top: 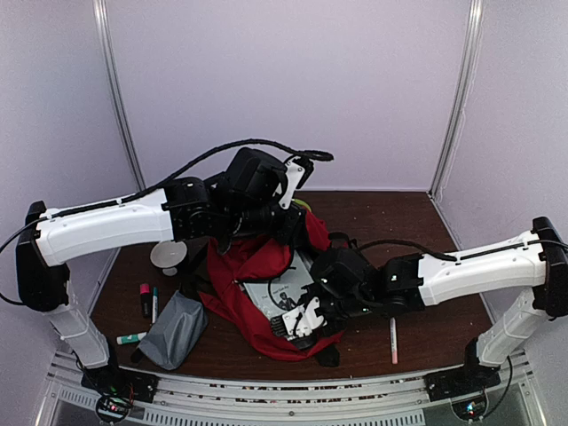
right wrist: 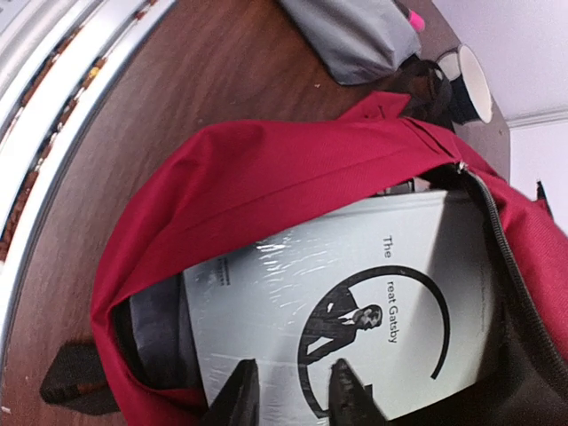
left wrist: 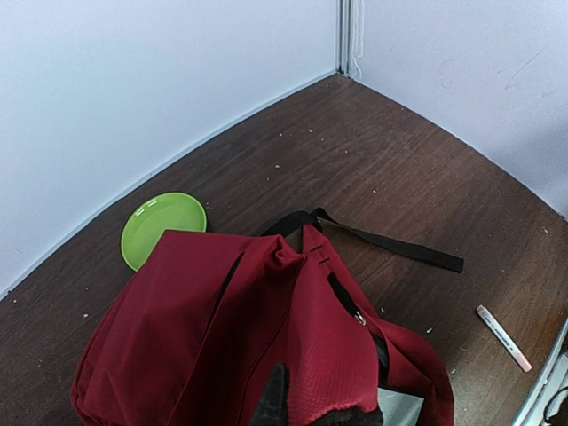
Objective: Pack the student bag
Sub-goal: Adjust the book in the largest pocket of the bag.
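Observation:
The student bag (top: 257, 266) is a red backpack lying open in the middle of the table. My left gripper (top: 269, 232) is shut on the red fabric of its upper flap and holds it lifted; in the left wrist view the gripper (left wrist: 312, 405) pinches the bag (left wrist: 213, 328) at the bottom edge. A grey-white book, "The Great Gatsby" (right wrist: 355, 293), lies inside the bag's opening (right wrist: 266, 169). My right gripper (right wrist: 293, 383) is open, its fingers (right wrist: 238, 395) spread just over the book's cover. In the top view it (top: 297, 321) sits at the bag's mouth over the book (top: 282, 293).
A grey pouch (top: 173, 330) lies front left, with markers (top: 145, 299) beside it and one (top: 131, 338) by the edge. A paper cup (right wrist: 470, 84) stands left of the bag. A pen (top: 393, 340) lies to the right. A green plate (left wrist: 162, 226) and black strap (left wrist: 390, 241) lie behind.

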Tool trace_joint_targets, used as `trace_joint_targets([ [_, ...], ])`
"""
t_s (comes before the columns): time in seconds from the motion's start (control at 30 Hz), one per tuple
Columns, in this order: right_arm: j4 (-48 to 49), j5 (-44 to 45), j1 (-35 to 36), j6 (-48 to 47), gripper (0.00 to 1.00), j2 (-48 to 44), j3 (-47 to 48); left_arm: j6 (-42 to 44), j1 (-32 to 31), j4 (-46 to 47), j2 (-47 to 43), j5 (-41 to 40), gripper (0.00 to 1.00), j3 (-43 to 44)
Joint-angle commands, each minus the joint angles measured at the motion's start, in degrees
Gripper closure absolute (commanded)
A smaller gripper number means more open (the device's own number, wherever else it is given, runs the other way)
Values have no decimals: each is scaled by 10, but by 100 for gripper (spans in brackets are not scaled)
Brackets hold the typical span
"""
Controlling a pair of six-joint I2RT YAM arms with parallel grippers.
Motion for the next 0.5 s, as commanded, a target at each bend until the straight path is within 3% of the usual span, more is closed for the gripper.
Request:
trace_joint_targets([
  [0.0,-24,1,7,16,65,-4,-20,10,3,23,-19,4,100,14],
  [0.13,30,60,8,18,50,22,-37,11,3,25,-23,1,100,12],
  [0.37,76,97,7,-2,41,56,-39,10,4,23,-26,-1,100,10],
  [0.47,83,100,8,-19,32,68,-45,8,3,23,-27,-4,100,8],
])
